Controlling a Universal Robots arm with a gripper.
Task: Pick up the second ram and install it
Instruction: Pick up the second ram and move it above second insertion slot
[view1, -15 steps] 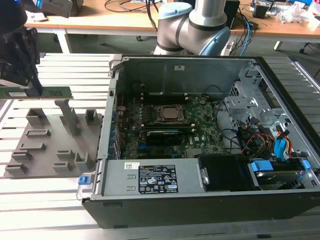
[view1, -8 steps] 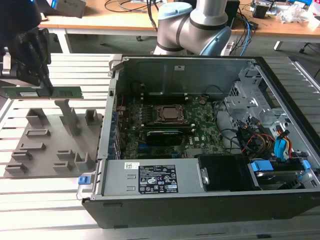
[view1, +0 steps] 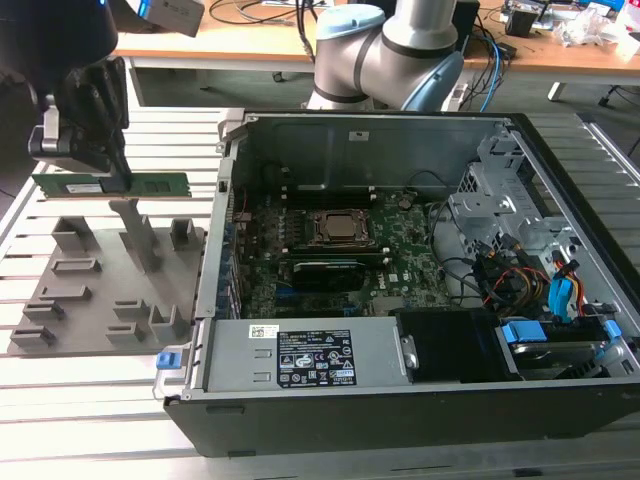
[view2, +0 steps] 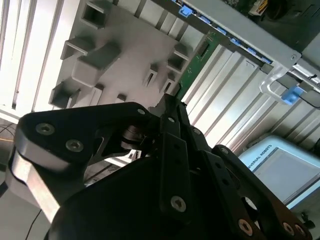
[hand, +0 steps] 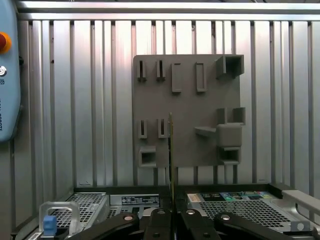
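Second ram (view1: 160, 183) is held level and on edge in the claw (view1: 116, 172), shut on its flat faces, clear above grey holder tray (view1: 100, 300) at the exterior view's left, judged so oriented to suit the open case (view1: 400, 385) slots.

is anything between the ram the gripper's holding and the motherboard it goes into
Yes. The gripper holds the second ram above the grey tray, outside the computer case. The case's side wall on the exterior view's left stands between the stick and the motherboard. The case is open on top.
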